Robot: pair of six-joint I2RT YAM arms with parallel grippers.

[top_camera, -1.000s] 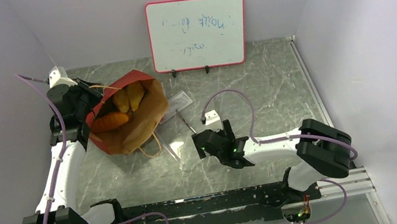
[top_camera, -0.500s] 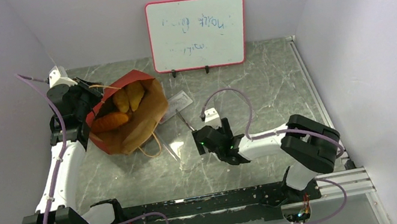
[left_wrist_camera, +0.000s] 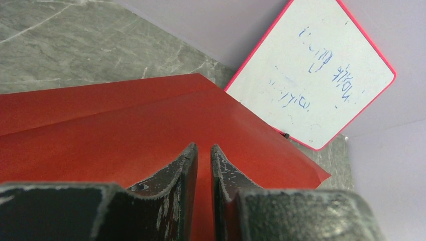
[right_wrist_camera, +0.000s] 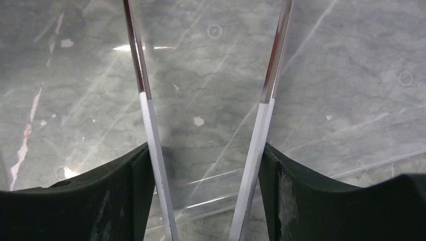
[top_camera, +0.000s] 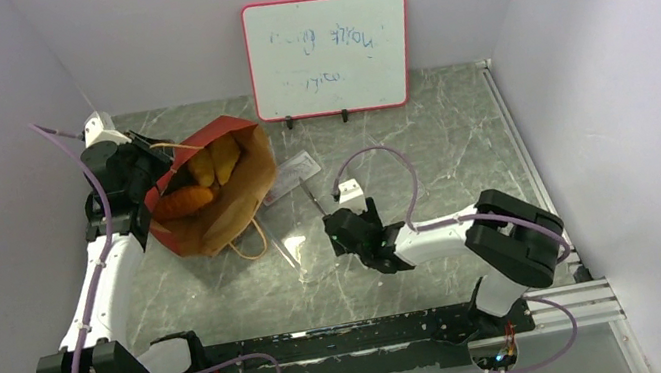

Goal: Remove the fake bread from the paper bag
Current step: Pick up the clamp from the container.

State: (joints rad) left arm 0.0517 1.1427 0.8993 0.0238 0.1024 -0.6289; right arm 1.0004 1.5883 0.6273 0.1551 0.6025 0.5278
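From above, the left claw (top_camera: 139,168) is pinched shut on the rim of the paper bag (top_camera: 242,199). The fake bread (top_camera: 184,202) lies inside the bag, right beside that claw. The right claw (top_camera: 341,225) has slid a bit closer to the bag and squeezed in. The bag sits ahead of it, to its left. No bread is out yet.

The left wrist view shows red paper in the claw's thin gap. Past it is a whiteboard (left_wrist_camera: 321,75) with blue scribbles I cannot read.

The right wrist view shows that claw half open, pressing both legs of the tongs (right_wrist_camera: 150,130).
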